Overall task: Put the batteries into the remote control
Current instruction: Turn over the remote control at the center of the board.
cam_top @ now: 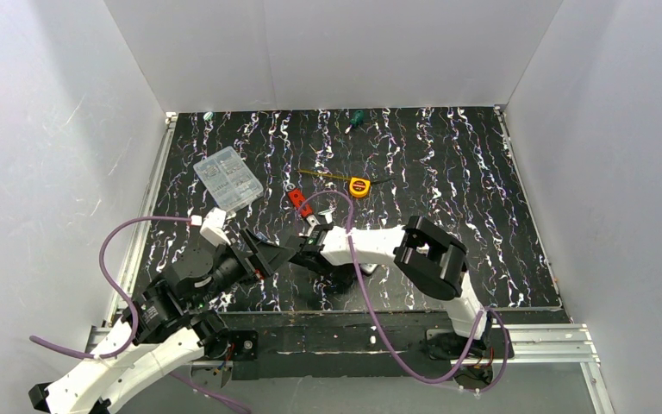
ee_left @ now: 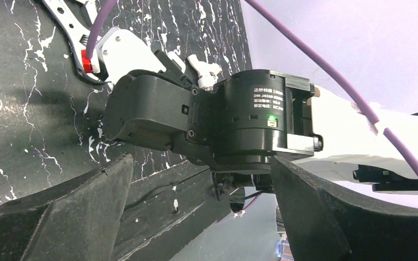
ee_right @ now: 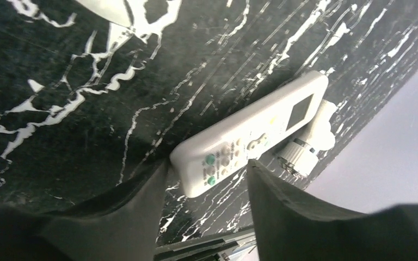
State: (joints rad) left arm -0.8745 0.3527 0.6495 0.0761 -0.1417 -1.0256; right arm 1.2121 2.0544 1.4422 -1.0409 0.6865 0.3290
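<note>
Two claws, the right claw point(ee_right: 208, 168) is the near one: remote control point(ee_right: 250, 133) lies flat on the bench point(ee_right: 87, 109), buttons up, its button end between the right fingers point(ee_right: 305, 217), long axis running at a slant away from the claw; fingers apart but tight to both edges, can't tell if they pinch; left claw point(ee_left: 200, 163) wide apart, holding nothing, facing the right arm point(ee_left: 239, 119); batteries not in view
</note>
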